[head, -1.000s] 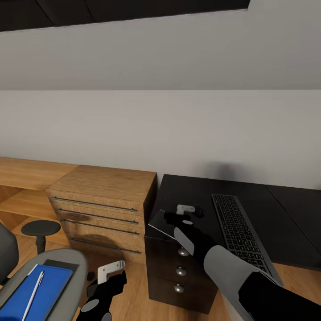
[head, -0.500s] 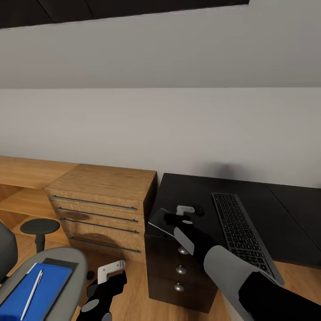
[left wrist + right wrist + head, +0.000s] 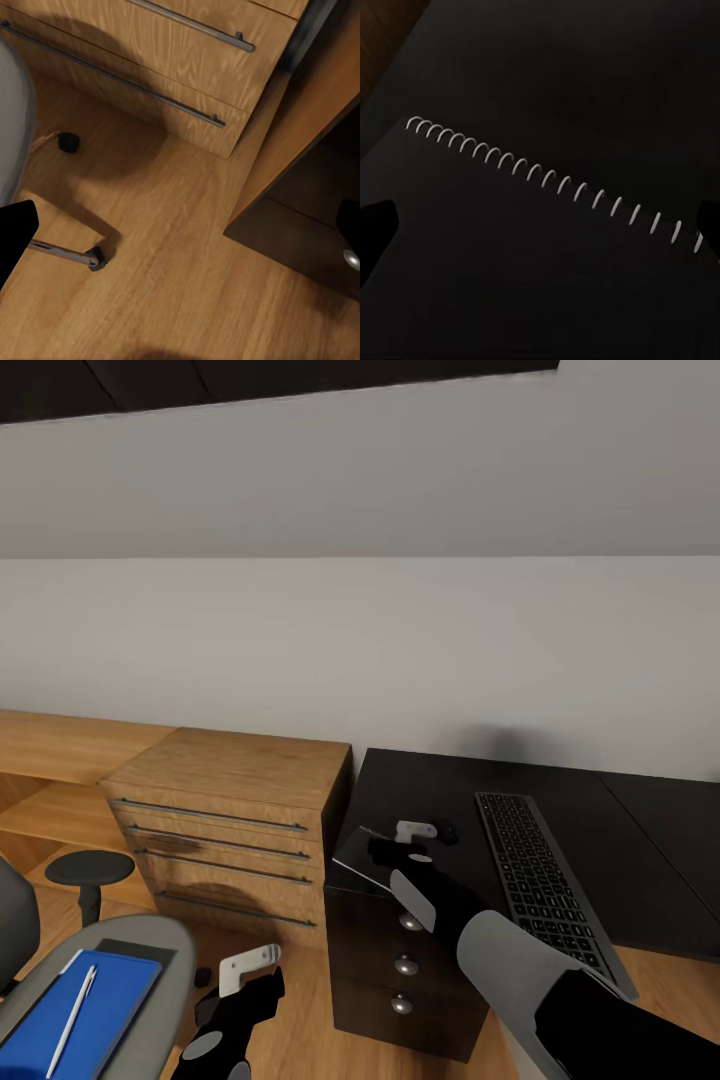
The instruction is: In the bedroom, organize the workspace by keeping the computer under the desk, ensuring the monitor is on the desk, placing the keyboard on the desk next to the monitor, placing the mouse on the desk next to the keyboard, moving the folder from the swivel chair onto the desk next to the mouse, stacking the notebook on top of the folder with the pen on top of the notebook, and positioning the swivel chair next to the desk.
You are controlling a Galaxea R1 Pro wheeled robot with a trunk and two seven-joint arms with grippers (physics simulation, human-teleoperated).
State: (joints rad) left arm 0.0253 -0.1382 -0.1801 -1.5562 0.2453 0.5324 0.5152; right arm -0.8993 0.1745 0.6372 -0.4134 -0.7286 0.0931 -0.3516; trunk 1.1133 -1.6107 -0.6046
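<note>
Right wrist view: notebook (image 3: pixel 540 247) lies directly beneath the right gripper (image 3: pixel 540 225).

Black notebook (image 3: pixel 532 277) with white spiral binding (image 3: pixel 555 184) against dark desk (image 3: pixel 585 60).

**Tight at the corner, open to the right**

The black surface (image 3: pixel 420 800) lies bare to the right of the keyboard, so a hand could come down on that stretch. The right hand (image 3: pixel 425 830) hangs over the front-left corner, where a dark spiral-bound notebook (image 3: pixel 540 255) lies beneath it. The wooden dresser (image 3: pixel 235 825) stands just beside that corner. Lower down, the left hand (image 3: pixel 245 968) sits above open floor (image 3: pixel 165 247) between the swivel chair (image 3: pixel 150 980) and the black drawer unit (image 3: pixel 400 970). The swivel chair's round armrest (image 3: pixel 90 872) stands near the dresser's left side.
</note>
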